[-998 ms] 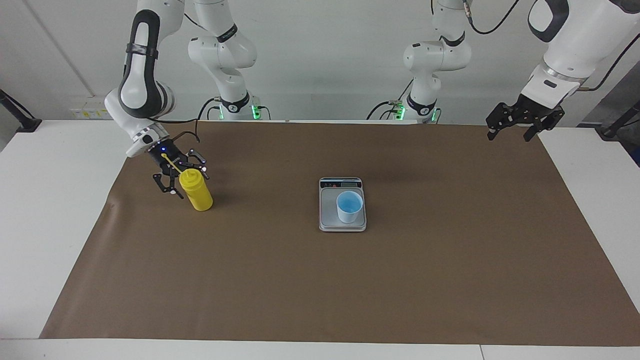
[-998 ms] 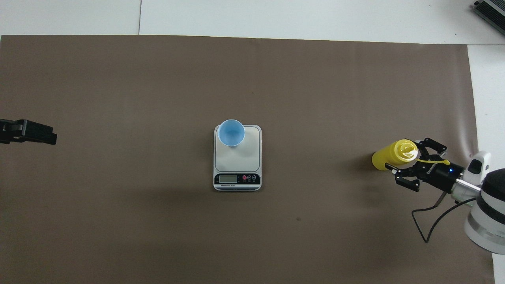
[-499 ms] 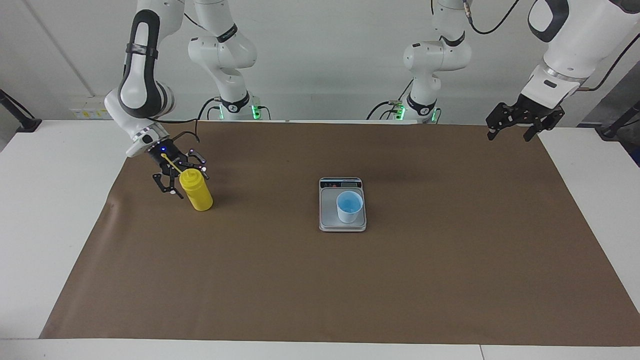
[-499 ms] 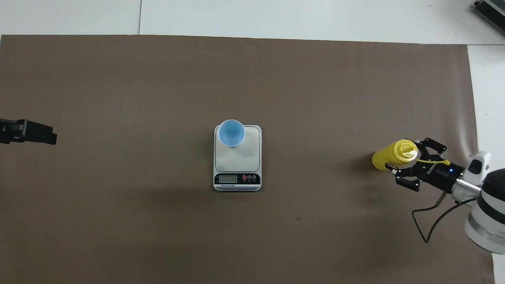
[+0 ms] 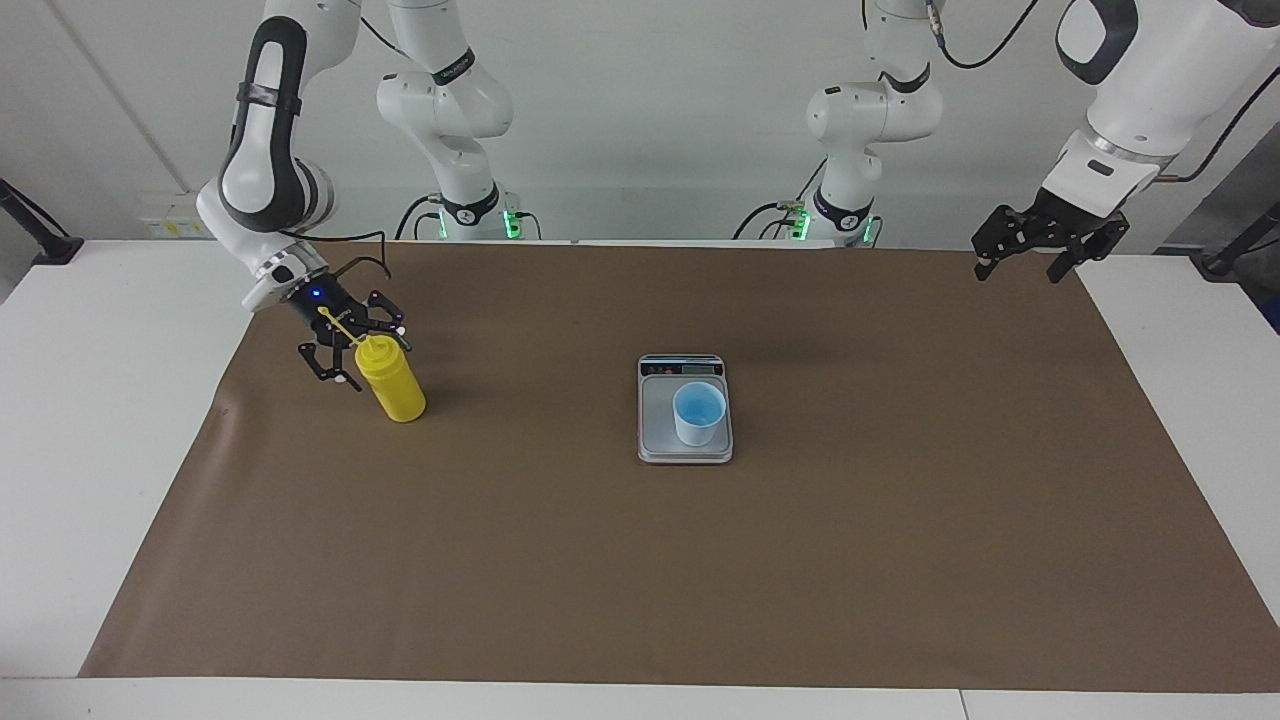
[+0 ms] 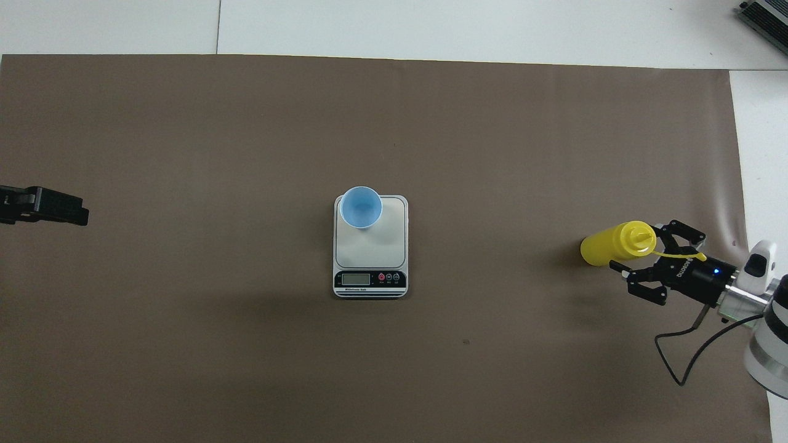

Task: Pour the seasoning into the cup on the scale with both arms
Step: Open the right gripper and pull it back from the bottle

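- Where the brown mat (image 5: 640, 560) covers the white table (image 5: 100, 420), the seasoning (image 5: 392, 379) stands upright near the mat's edge at the right arm's end, its pointed nozzle up and its thin yellow cap strap trailing toward the right gripper.
- Right gripper (image 5: 352, 358): low at the bottle's upper part, beside its shoulder; fingers spread wide, one to each side of the bottle top as seen from overhead (image 6: 640, 258); not closed on the bottle. Whether a finger touches the bottle cannot be told.
- Scale (image 5: 685, 448): flat on the middle of the mat, well apart from the bottle, its dark display strip along the short edge nearer to the robots.
- Cup (image 5: 698, 413): upright on the scale's weighing plate, toward the plate's corner that is farther from the robots and toward the left arm's end; its blue inside is visible.
- Left gripper (image 5: 1030, 258): raised over the middle of the mat's edge at the left arm's end, fingers spread wide and holding nothing; this arm waits. Only its tip shows in the overhead view (image 6: 61, 212).
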### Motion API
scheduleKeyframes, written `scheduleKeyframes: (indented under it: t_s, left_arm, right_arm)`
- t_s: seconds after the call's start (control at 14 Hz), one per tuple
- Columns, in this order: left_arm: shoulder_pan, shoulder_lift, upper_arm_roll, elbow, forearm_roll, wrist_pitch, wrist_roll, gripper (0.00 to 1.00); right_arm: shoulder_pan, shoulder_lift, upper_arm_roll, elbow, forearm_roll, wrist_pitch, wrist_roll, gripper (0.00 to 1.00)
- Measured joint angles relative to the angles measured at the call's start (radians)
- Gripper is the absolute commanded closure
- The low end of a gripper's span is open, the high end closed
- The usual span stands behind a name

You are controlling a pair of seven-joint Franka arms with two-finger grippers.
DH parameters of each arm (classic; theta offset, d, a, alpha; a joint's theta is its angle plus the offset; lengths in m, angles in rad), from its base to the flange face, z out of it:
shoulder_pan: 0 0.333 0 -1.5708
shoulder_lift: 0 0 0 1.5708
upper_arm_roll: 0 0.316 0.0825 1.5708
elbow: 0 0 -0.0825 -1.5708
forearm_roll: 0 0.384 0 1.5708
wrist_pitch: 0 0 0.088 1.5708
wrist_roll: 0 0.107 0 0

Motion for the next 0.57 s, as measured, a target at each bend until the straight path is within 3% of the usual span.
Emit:
scheduleKeyframes:
  t_s: [0.21, 0.57]
  left_arm:
    - [0.000, 0.000, 0.000, 0.000, 0.000, 0.000, 0.000, 0.00]
    - [0.000, 0.000, 0.000, 0.000, 0.000, 0.000, 0.000, 0.00]
  right_arm:
    - [-0.081, -0.006, -0.003, 0.006, -0.184, -0.081, 0.059, 0.00]
    - [-0.133, -0.008, -0.004, 0.041, -0.326, -0.091, 0.067, 0.00]
